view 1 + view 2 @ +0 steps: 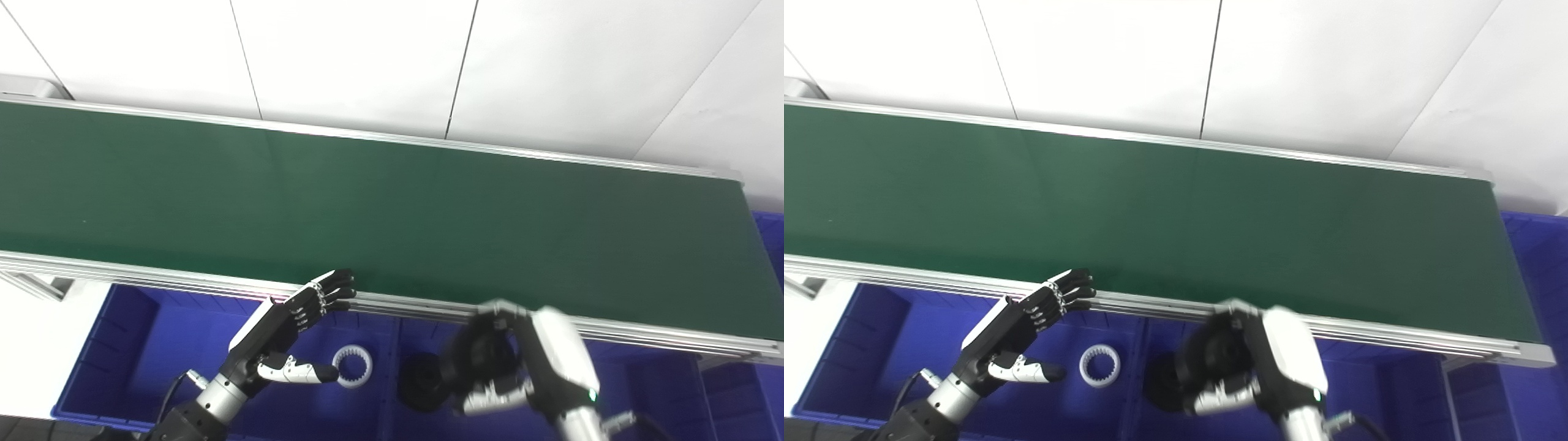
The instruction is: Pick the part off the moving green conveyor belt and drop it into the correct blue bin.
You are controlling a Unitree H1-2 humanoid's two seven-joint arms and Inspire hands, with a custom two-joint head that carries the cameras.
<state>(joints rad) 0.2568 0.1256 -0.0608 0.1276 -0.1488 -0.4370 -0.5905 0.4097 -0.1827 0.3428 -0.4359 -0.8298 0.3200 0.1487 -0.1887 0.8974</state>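
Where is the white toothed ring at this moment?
The white toothed ring lies on the floor of the left blue bin, below the conveyor's near rail, just right of the left hand's thumb and left of the divider.

Belt: one, green, across mid-frame.
Bins: two counted at bottom, left bin and middle bin; blue at far right edge, unclear whether bin.
White ring: one.
Black part: one.
Hands: two, left hand, right hand.

Left hand spread; right hand curled.
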